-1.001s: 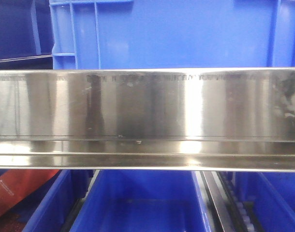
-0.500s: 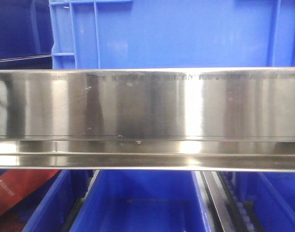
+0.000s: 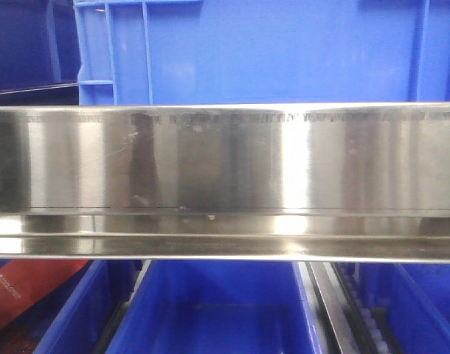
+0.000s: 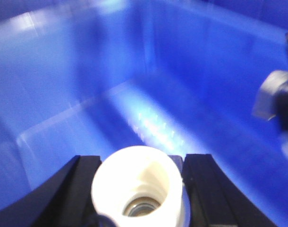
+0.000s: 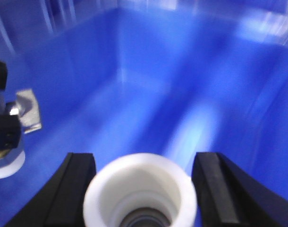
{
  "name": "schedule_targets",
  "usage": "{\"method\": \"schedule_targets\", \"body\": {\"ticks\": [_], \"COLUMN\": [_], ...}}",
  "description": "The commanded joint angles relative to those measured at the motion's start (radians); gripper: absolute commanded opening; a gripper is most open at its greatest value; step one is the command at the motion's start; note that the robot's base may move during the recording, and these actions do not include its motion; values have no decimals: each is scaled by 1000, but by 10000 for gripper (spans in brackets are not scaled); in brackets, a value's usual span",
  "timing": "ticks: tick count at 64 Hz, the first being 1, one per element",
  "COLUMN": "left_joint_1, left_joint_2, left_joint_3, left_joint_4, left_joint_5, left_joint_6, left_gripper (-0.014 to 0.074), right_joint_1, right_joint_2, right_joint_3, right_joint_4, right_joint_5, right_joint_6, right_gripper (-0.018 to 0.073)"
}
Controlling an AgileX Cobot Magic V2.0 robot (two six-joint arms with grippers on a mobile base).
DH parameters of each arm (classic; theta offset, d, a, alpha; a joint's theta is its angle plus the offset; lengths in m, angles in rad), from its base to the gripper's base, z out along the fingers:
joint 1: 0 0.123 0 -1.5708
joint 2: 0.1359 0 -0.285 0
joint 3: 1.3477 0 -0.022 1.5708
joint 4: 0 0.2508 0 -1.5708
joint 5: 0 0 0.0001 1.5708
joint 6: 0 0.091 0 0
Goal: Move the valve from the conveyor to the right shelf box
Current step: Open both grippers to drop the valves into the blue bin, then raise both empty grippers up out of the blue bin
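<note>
- Risk: both wrist views are motion-blurred, so I judge the arms are moving inside the blue box [image 4: 63, 94]. A release now could bounce a valve off the wall or floor.
- Risk: the two arms are close. In the left wrist view the other arm's gripper and load sit at 3 o'clock; in the right wrist view the left arm's appears at 9 o'clock. A sideways drift could knock them together.
- Left gripper [image 4: 139, 189]: narrow, dark fingers [image 4: 205, 189] pressed on either side of a valve [image 4: 139, 182], white cap facing the camera, at 6 o'clock.
- Right gripper [image 5: 141, 189]: wider set, a second valve [image 5: 140, 191] between the fingers [image 5: 215, 189]; I see no gaps beside the cap, but I cannot tell the grip is firm. It could slip early.
- Front view: the shelf [image 3: 225, 158] rail, blue bins, a roller track and an orange-red item; conveyor not visible.
</note>
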Motion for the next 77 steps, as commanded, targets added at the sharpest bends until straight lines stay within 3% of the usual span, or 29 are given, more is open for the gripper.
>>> {"method": "schedule_targets", "body": {"ticks": [1,17,20,25,33,41,55,57,68,77], "left_joint_1": [-4,-4,-4,-4,-4,-4,-4,1,77,164], "left_joint_2": [0,0,0,-6,-45,-108,-253,-277,-399,-541], "left_joint_3": [-18,-18,-18,-18,-18,-18,-18,-18,46,224], "left_joint_4": [-5,-4,-4,-4,-4,-4,32,48,67,67], "left_joint_5": [-38,-41,-39,-34,-25,-9,65,85,163,103], "left_joint_6": [5,5,5,5,5,5,5,5,-47,-71], "left_gripper": [69,558,609,608,578,463,-43,-116,-111,-111], "right_joint_1": [0,0,0,0,0,0,-19,-30,-110,-132], "right_joint_2": [5,9,9,5,-29,-97,-272,-295,-446,-602], "right_joint_3": [-19,-21,-21,-21,-21,-21,-16,-6,122,329], "right_joint_4": [-4,-6,-6,-6,-6,-6,-14,-16,-19,-55], "right_joint_5": [-47,-47,-45,-37,-37,-48,-20,-20,-41,-123], "right_joint_6": [-4,-4,-4,-4,-4,-4,-4,-4,-4,-4], "right_gripper": [162,493,540,566,522,349,-168,-161,-158,-158]}}
